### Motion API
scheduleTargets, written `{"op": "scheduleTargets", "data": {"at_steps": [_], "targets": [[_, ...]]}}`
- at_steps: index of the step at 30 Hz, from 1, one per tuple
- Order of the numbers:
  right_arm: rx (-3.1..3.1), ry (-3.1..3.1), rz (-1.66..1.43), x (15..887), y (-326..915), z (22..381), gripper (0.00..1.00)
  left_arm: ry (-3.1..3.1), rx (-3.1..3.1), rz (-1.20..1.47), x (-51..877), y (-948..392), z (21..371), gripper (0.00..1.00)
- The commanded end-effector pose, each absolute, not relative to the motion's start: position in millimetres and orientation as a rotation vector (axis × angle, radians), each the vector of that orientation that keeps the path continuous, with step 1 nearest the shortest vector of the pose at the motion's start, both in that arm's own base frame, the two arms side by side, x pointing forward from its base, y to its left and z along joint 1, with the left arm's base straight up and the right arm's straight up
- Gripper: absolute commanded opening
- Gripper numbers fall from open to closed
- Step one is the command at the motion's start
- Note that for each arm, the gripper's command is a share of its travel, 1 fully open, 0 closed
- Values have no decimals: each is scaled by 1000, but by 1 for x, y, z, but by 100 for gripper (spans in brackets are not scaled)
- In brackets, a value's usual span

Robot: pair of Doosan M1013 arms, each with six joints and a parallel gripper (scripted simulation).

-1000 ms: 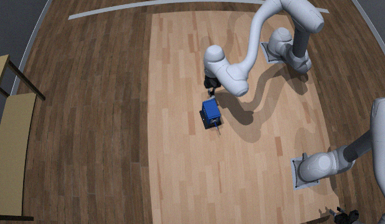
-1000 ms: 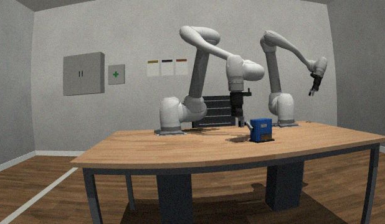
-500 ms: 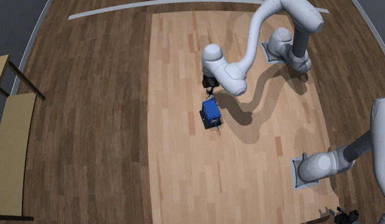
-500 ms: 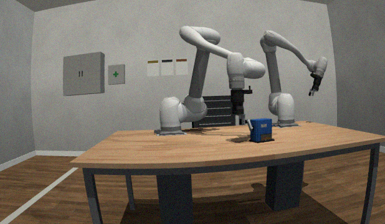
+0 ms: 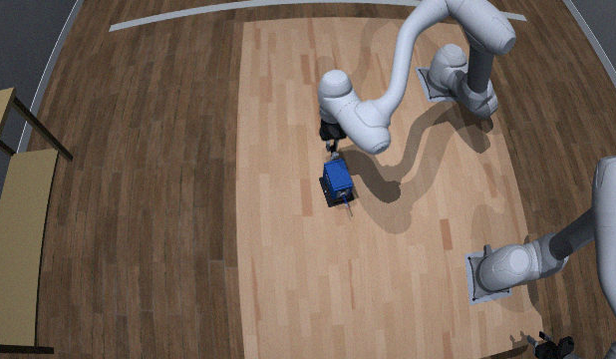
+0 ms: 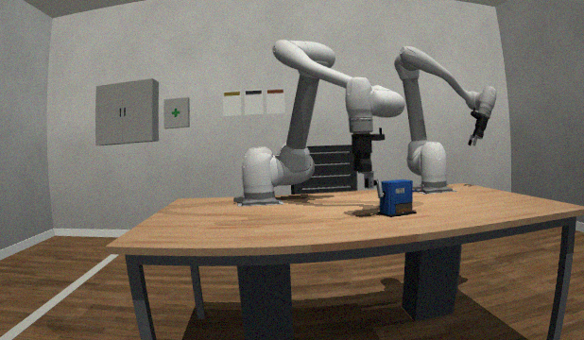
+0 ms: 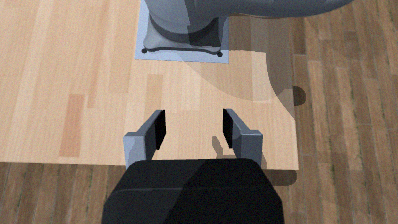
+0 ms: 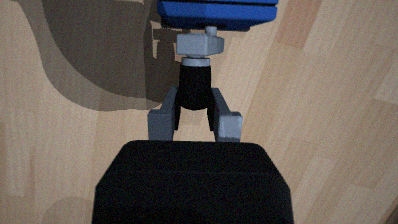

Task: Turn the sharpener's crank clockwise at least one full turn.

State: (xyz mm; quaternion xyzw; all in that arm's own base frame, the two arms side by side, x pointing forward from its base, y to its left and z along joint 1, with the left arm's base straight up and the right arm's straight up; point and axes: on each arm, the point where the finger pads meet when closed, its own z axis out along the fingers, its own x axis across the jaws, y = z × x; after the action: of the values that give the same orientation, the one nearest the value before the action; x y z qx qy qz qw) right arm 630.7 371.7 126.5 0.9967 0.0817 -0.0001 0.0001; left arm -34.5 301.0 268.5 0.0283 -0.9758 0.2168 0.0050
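Observation:
The blue sharpener [image 5: 338,175] [image 6: 397,195] [image 8: 220,15] stands on its dark base on the table. Its grey crank arm [image 6: 380,189] [image 8: 192,45] is on the side facing my right gripper and points steeply up from the shaft, leaning slightly outward, in the exterior view. My right gripper [image 8: 194,100] [image 6: 369,182] [image 5: 331,147] points down and is shut on the black crank handle [image 8: 195,75], one finger on either side. My left gripper [image 7: 194,121] [image 5: 537,337] [image 6: 472,141] is open and empty, high up near the table's corner, far from the sharpener.
A thin blue and grey stick [image 5: 347,205] juts from the sharpener's side opposite the crank. The right arm [image 5: 400,65] [image 6: 320,71] reaches over the table [image 5: 283,279] [image 6: 292,231] from its base. The left arm's base [image 5: 497,269] [image 6: 434,165] stands at the same long edge.

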Motion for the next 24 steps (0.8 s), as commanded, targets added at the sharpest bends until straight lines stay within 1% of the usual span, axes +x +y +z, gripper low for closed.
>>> {"op": "scheduleTargets", "data": {"at_steps": [1,24], "targets": [[3132,257,2,634,372,128,0,-3056,89,677,-35,301,269,100],[3132,257,2,661,377,126,0,-3056,89,677,-35,301,269,100]]}}
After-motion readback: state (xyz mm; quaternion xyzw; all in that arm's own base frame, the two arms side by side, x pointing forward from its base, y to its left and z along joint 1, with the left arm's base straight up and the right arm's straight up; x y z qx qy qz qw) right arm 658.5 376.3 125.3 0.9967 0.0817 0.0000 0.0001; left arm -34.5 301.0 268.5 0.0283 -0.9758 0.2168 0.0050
